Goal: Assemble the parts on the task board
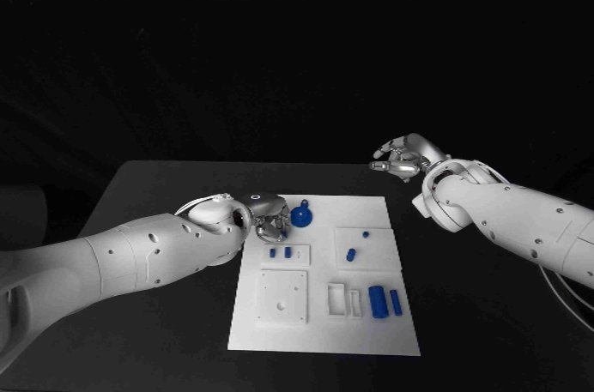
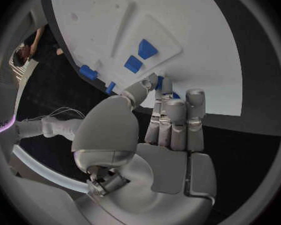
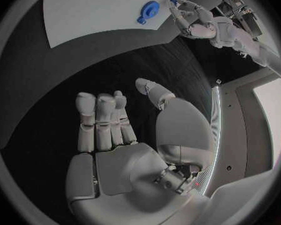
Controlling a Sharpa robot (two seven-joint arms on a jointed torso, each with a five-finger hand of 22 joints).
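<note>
Your left hand (image 1: 269,223) is nearer: it sits at the task board (image 1: 372,336) far-left corner, fingers (image 2: 176,116) together around a small blue part, round blue part (image 1: 302,214) just beside them toward centre. Right hand (image 1: 403,158) off-board over table (image 1: 161,186), fingers loosely open, nothing held

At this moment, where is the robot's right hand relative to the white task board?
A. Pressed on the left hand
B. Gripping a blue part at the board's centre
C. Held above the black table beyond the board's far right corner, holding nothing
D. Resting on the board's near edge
C: in the head view the right hand sits off the task board, past its far right corner over the black table, and the right wrist view shows its fingers empty.
</note>
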